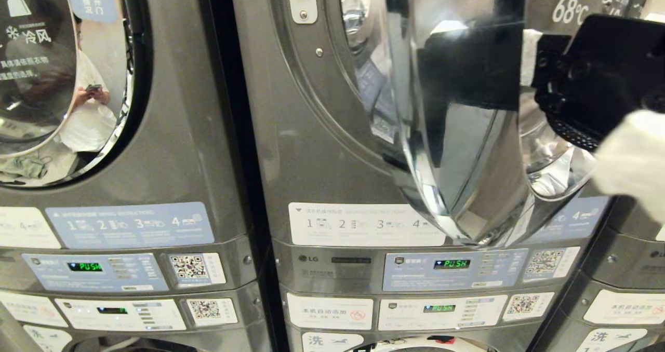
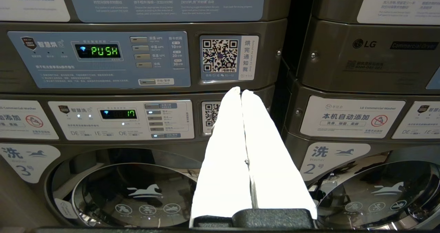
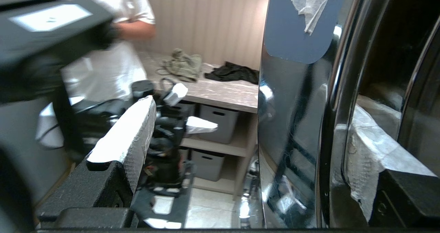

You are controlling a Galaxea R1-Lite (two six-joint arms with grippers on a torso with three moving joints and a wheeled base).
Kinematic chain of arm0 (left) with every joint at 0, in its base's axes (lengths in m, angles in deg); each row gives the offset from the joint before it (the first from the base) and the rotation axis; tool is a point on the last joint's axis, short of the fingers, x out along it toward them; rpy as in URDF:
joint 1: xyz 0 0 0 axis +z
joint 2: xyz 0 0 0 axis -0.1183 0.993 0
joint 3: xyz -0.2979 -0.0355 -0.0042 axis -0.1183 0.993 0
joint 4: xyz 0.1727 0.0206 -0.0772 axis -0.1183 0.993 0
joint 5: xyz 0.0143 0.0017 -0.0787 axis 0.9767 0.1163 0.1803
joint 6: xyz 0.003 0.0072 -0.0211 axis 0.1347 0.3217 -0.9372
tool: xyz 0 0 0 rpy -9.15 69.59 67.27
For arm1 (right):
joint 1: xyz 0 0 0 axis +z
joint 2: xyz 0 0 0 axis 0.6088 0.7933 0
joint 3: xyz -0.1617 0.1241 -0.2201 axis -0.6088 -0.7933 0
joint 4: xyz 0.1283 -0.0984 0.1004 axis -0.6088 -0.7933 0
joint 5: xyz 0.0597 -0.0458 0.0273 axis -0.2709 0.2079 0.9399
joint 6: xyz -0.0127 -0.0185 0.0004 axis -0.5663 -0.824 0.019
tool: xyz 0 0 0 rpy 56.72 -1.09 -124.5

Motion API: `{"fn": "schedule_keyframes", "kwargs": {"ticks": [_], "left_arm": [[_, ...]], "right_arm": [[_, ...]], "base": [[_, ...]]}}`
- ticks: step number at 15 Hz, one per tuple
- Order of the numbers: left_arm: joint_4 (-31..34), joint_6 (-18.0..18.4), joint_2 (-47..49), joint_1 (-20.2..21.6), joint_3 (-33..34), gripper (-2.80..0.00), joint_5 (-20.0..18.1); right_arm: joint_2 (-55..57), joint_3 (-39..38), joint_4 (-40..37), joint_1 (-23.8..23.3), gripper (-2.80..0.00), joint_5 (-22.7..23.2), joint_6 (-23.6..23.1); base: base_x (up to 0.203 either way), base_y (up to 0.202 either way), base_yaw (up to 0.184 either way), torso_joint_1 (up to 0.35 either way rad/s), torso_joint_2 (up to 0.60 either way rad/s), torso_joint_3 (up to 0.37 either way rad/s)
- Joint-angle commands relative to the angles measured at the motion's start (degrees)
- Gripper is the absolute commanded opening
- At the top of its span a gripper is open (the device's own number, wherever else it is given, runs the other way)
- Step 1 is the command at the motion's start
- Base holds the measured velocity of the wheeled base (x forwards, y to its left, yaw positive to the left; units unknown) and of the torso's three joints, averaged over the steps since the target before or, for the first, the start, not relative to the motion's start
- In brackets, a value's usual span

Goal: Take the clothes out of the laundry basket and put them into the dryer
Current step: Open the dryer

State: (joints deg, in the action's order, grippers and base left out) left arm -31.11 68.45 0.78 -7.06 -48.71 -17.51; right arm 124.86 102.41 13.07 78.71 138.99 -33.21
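The middle dryer (image 1: 322, 149) has its chrome-rimmed door (image 1: 462, 149) swung out toward me, and the drum opening (image 1: 358, 14) shows behind it. My right gripper (image 1: 582, 108) is at the door's free edge, open wide and holding nothing. In the right wrist view the door's rim (image 3: 337, 123) stands between the gripper's (image 3: 252, 109) white-wrapped fingers (image 3: 130, 133). An olive garment (image 3: 182, 66) and a black garment (image 3: 232, 73) lie on a table seen beside the door. The laundry basket is out of view. My left gripper (image 2: 240, 90) is shut and empty, parked low before the washers.
A second dryer (image 1: 171, 134) stands to the left with its door closed. Control panels reading PUSH (image 1: 452, 264) run below the doors, with washers (image 2: 130, 191) underneath. A person in a white shirt (image 3: 113, 26) stands by the table, and grey bins (image 3: 218, 123) sit on shelves under it.
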Motion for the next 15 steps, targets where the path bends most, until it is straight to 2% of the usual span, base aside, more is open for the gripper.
{"fn": "schedule_keyframes", "kwargs": {"ticks": [1, 8, 15], "left_arm": [[0.02, 0.00, 0.02, 0.00, 0.01, -2.80, 0.02], [0.02, 0.00, 0.02, 0.00, 0.01, -2.80, 0.02], [0.02, 0.00, 0.02, 0.00, 0.01, -2.80, 0.02]], "right_arm": [[-4.62, -1.54, -0.78, 0.08, 0.00, 0.66, 0.05], [-14.48, -6.71, -2.85, 0.15, 0.00, 3.25, -0.74], [-22.99, -10.61, -6.44, 0.19, 0.00, 3.44, -0.56]], "base": [[0.000, 0.000, 0.000, 0.000, 0.00, 0.000], [0.000, 0.000, 0.000, 0.000, 0.00, 0.000], [0.000, 0.000, 0.000, 0.000, 0.00, 0.000]]}}
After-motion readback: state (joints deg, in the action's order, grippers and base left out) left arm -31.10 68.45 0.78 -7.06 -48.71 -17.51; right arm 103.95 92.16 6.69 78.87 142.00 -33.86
